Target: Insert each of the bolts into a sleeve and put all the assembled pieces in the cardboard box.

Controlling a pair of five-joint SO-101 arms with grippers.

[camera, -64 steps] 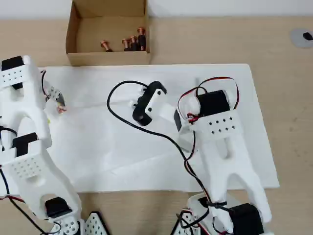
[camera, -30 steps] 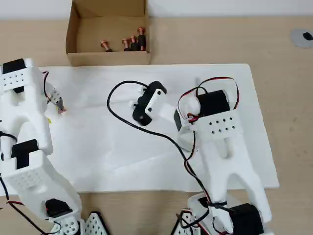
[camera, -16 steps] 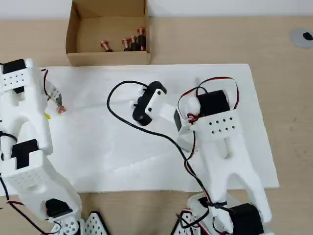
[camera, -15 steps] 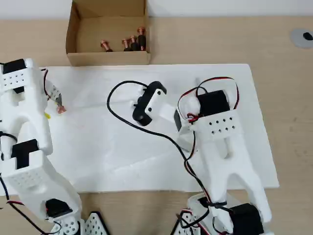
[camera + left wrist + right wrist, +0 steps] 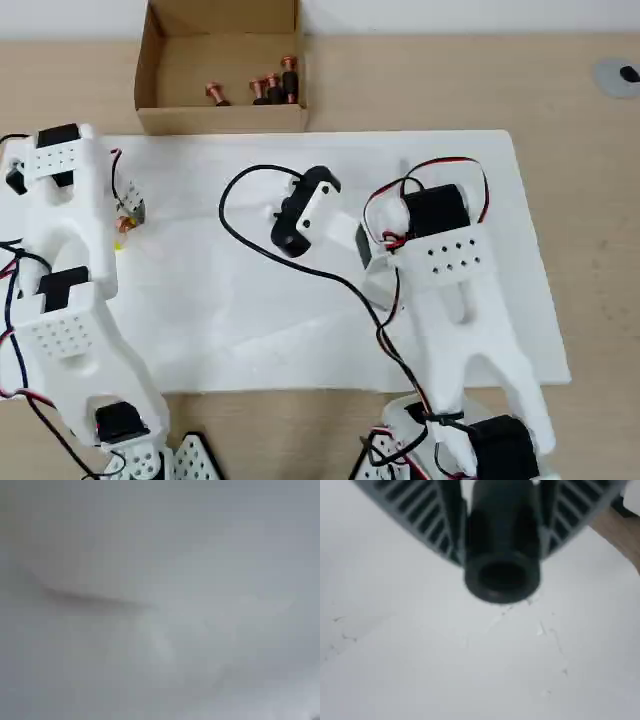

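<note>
A black sleeve (image 5: 502,575) sits between the grey ribbed fingers (image 5: 415,520) of my right gripper (image 5: 502,530), which is shut on it, its open end facing the camera just above the white foam sheet (image 5: 250,300). That arm's wrist (image 5: 318,215) hangs over the middle of the sheet. A small copper bolt (image 5: 127,222) shows at the sheet's left side, right at the tip of my left arm (image 5: 65,200). I cannot tell whether the bolt is held or lying on the foam. The left wrist view is a grey blur.
The cardboard box (image 5: 150,70) stands at the back left, beyond the sheet, with several copper-and-black assembled pieces (image 5: 270,88) inside. A black cable (image 5: 235,235) loops over the sheet's middle. A grey disc (image 5: 618,75) lies at the far right.
My left arm has shifted to the right, so its tip now stands over the copper bolt, which has barely moved. The right arm and its sleeve have kept still.
</note>
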